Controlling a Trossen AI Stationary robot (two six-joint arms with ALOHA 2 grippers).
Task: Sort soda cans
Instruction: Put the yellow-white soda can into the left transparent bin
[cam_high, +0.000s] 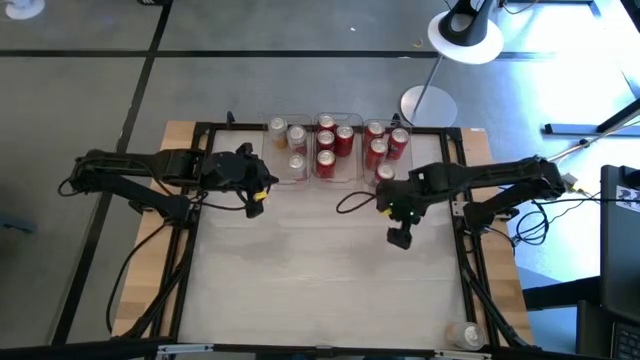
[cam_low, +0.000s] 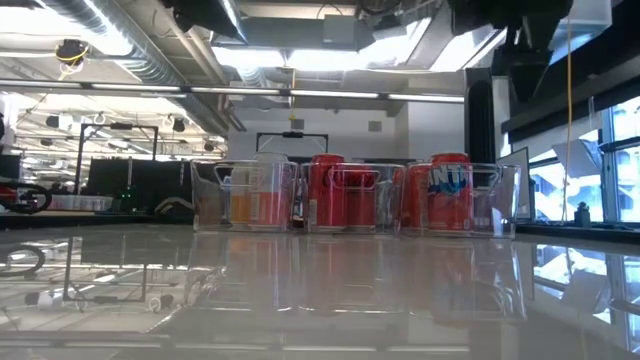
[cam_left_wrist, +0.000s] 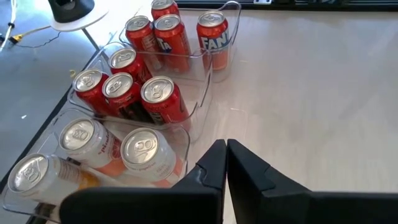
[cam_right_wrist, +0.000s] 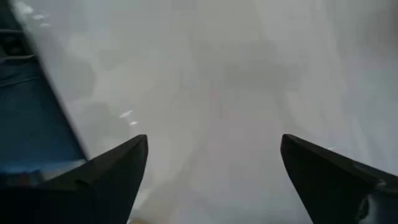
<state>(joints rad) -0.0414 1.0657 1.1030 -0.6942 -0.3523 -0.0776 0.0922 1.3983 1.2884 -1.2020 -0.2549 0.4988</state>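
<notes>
Three clear bins stand in a row at the far edge of the desk in the high view, and nearly all the soda cans that I can see sit inside them. The grouping looks deliberate: pale cans in the left bin, red ones in the middle and right bins, so the sorting appears largely done. The left hand hovers just in front of the left bin, while the right hand hangs over bare desk, apart from the bins. One more can-like item lies at the desk's near right corner, too small to identify.

From desk level, the low view shows the bins side by side, their walls keeping each group upright and separate. An orange-and-white can shows in the left bin, red cans in the middle, and one at the right carries large white letters that seem to read "ANTA", probably Fanta.

Looking past the left wrist, the left hand's fingers are pressed together and grip nothing. The pale cans stand nearest, red cans behind. "FAN" is legible on the rightmost red can; other labels cannot be read.

Beyond the right wrist, the right hand's fingers are spread wide over bare desk, with no can between them.
</notes>
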